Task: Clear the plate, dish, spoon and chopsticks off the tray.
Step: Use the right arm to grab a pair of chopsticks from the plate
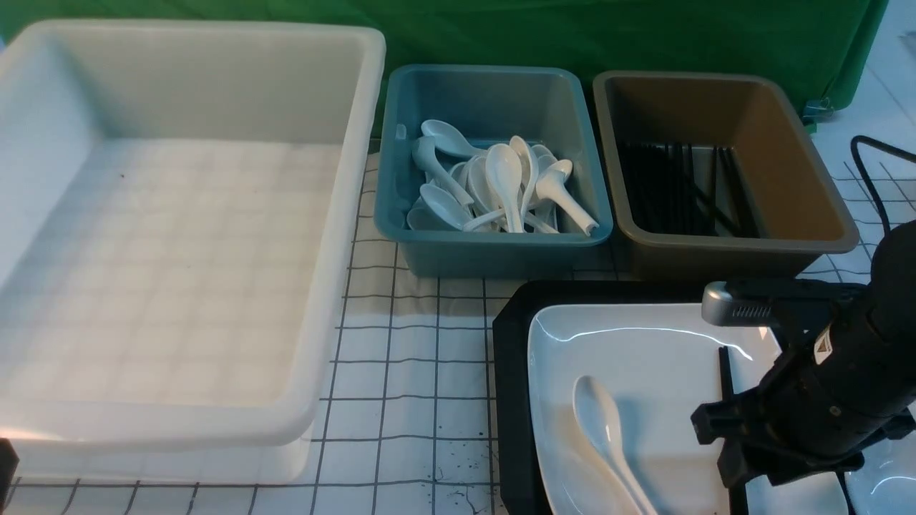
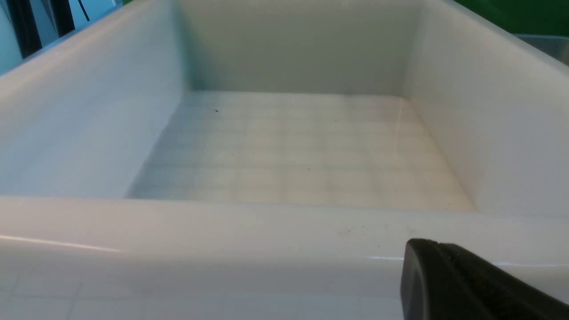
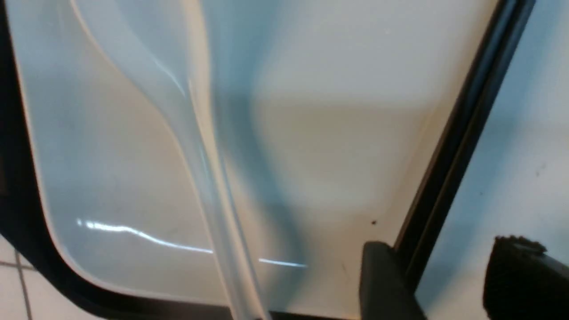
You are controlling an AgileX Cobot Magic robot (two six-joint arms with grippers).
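The glossy white plate (image 1: 665,372) lies on the black tray (image 1: 517,400), bearing a white spoon (image 1: 600,422) and slim black chopsticks (image 1: 726,372). The right gripper's fingers (image 3: 384,280) are spread above, partly hiding the chopsticks; the spoon's handle end is cut off. The left gripper (image 2: 444,284) is pressed shut.

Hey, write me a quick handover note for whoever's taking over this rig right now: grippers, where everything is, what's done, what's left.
Left gripper: shut, empty, by the big white tub.
Right gripper: open over the thin black chopsticks, not gripping them.
Glossy white rectangular plate: on the flat black tray.
Glossy white soup spoon and chopsticks: on that plate.
Small white dish: right of the chopsticks, partly behind the right gripper.
Done: none of these four is cleared.
Left: chopsticks, spoon, dish and plate.
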